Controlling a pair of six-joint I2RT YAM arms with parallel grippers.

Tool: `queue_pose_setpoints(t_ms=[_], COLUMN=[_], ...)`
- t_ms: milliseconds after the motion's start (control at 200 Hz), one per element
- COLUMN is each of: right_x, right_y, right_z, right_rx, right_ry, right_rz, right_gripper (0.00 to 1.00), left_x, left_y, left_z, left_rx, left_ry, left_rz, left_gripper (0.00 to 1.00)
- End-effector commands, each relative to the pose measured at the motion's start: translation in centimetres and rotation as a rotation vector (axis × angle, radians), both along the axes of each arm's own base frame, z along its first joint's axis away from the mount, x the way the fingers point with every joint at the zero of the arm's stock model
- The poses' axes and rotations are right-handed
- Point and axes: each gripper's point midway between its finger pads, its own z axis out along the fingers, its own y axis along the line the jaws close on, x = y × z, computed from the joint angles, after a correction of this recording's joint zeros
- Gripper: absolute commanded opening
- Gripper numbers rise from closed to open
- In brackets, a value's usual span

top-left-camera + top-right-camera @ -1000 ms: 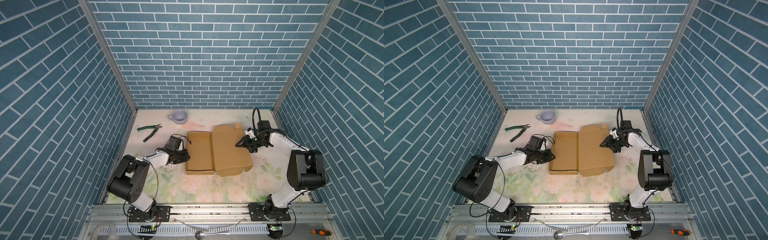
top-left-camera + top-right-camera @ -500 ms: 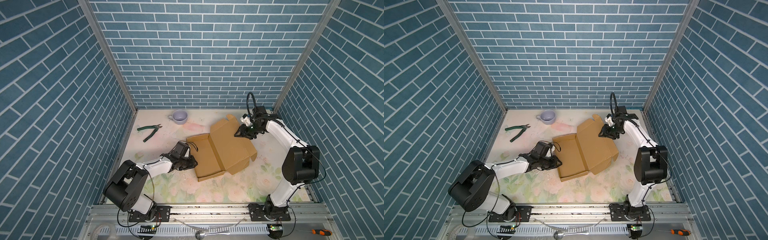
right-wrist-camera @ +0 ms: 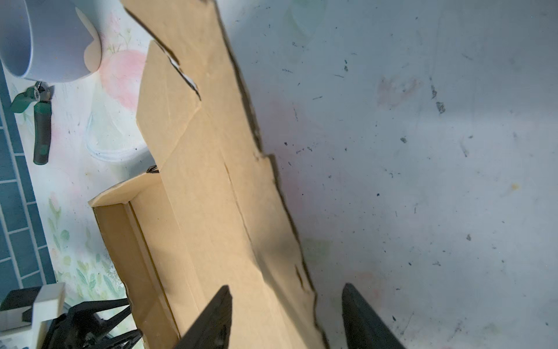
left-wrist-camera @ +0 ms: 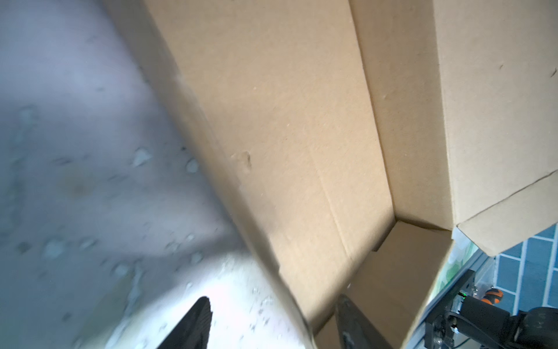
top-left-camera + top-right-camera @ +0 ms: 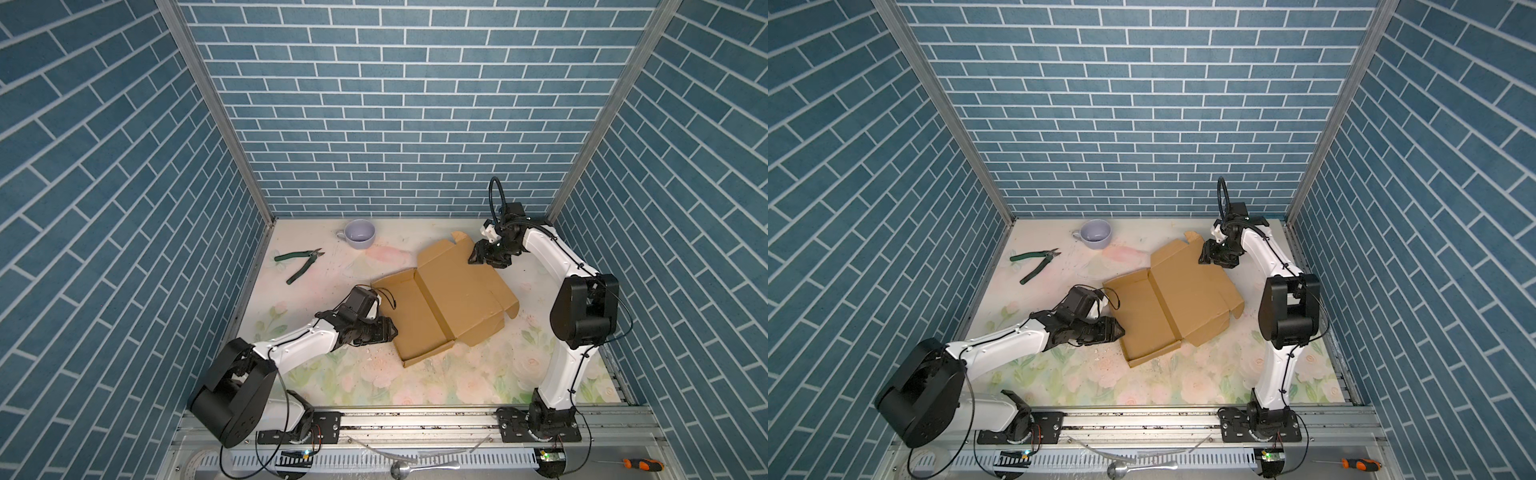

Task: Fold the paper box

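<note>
The paper box [image 5: 453, 291] [image 5: 1183, 291] lies askew on the floral mat, a brown cardboard mailer with its shallow tray towards the front left and its lid spread flat towards the back right. My left gripper [image 5: 388, 328] [image 4: 273, 305] is open at the tray's left wall [image 4: 287, 121]. That wall's edge runs between the jaws with a gap on each side. My right gripper [image 5: 478, 257] [image 3: 287, 294] is open at the lid's far edge [image 3: 211, 196]. One of its fingers [image 3: 223, 305] is over the cardboard and the other is over the mat.
A lilac cup [image 5: 360, 233] [image 3: 45, 39] stands at the back, left of the box. Green pliers [image 5: 300, 265] [image 3: 40, 127] lie near the left wall. Blue brick walls close three sides. An orange screwdriver [image 5: 640, 461] and a spoon [image 5: 409, 468] lie on the front rail.
The box has turned counter-clockwise, tray end towards the front, lid end towards the back. Both arms went with it, and both pairs of jaws have widened off the cardboard.
</note>
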Motion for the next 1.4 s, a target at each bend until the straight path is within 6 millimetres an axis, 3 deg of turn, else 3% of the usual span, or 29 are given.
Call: queue_pose_setpoints(t_ms=[0, 70, 170, 255, 340, 460, 545, 625, 740, 950, 1055, 1060, 1200, 1395], right_x=[0.9, 1.0, 1.3, 1.9, 3.1, 5.0, 5.7, 5.8, 5.7, 5.9, 6.1, 6.1, 6.2, 5.6], right_y=[0.7, 0.9, 1.5, 2.3, 3.5, 4.9, 5.7, 6.1, 6.3, 7.1, 7.5, 7.6, 8.1, 9.9], right_z=[1.7, 1.9, 2.0, 2.3, 2.5, 2.6, 2.4, 2.1, 1.9, 1.9, 2.8, 2.1, 1.7, 4.1], right_rx=[0.009, 0.022, 0.03, 0.037, 0.052, 0.042, 0.056, 0.058, 0.057, 0.075, 0.086, 0.084, 0.091, 0.135], right_ry=[-0.062, -0.066, -0.073, -0.084, -0.102, -0.12, -0.118, -0.115, -0.114, -0.118, -0.132, -0.118, -0.101, -0.129], right_rz=[0.044, 0.052, 0.064, 0.076, 0.084, 0.088, 0.087, 0.091, 0.095, 0.102, 0.111, 0.111, 0.124, 0.153], right_gripper=[0.58, 0.58, 0.58, 0.57, 0.57, 0.57, 0.57, 0.57, 0.57, 0.57, 0.57, 0.57, 0.56, 0.55], left_x=[0.7, 1.8, 3.9, 7.2, 11.1, 16.9, 18.8, 18.7, 18.7, 17.6, 16.4, 16.3, 15.5, 15.1], left_y=[2.7, 3.7, 3.8, 3.3, 2.5, 2.8, 1.4, 0.6, 1.0, -0.1, 0.0, 0.1, 0.8, 1.3], left_z=[2.5, 4.5, 7.5, 9.2, 9.3, 8.1, 7.0, 5.3, 2.8, 0.6, -0.4, -0.6, -1.4, -1.4], left_rx=[0.085, 0.093, 0.054, 0.032, 0.043, 0.208, 0.216, 0.253, 0.305, 0.309, 0.312, 0.312, 0.323, 0.315], left_ry=[-0.025, -0.054, -0.11, -0.174, -0.231, -0.317, -0.334, -0.299, -0.246, -0.215, -0.186, -0.183, -0.163, -0.17], left_rz=[-0.029, -0.043, -0.083, -0.115, -0.156, -0.214, -0.325, -0.44, -0.489, -0.521, -0.526, -0.526, -0.488, -0.395], left_gripper=[0.74, 0.75, 0.76, 0.77, 0.78, 0.78, 0.79, 0.79, 0.78, 0.63, 0.55, 0.55, 0.36, 0.24])
